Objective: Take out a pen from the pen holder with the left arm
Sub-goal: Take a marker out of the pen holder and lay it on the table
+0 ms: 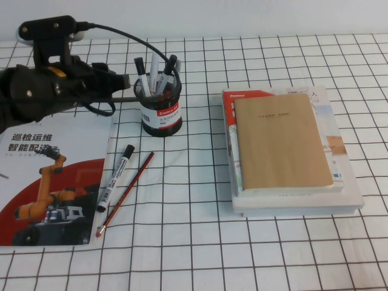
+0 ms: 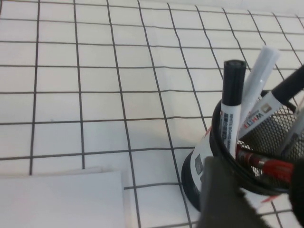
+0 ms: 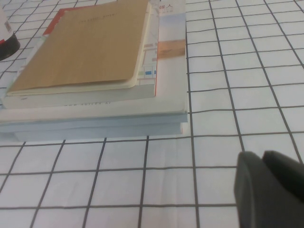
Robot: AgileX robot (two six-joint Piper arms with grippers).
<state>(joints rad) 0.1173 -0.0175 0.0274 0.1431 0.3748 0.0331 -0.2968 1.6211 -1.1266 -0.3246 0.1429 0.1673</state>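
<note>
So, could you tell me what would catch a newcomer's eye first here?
The black mesh pen holder, bristling with markers, stands left of centre, the left gripper right beside it. A stack of books fills the right; the right gripper is over the checked cloth near them.

Poster (image 1: 54,182): two lines of large black Chinese characters in its upper part, the first reading 巡检运维, the second beginning 智能配; its last character is not clear.

Holder (image 1: 161,115): a red band carrying the brand "Comix" in white, with a white label below it whose smaller lines are illegible.

Upright marker (image 2: 259,111) in the holder: dark capitals "WHITE" along the barrel, seen in the left wrist view.

Notebook (image 1: 282,142): one short line of small spaced capitals near the top of the brown cover, possibly "CLASSIC NOTE".

Book (image 1: 228,115) beneath it: white print on the red edge strip, too small to read.
</note>
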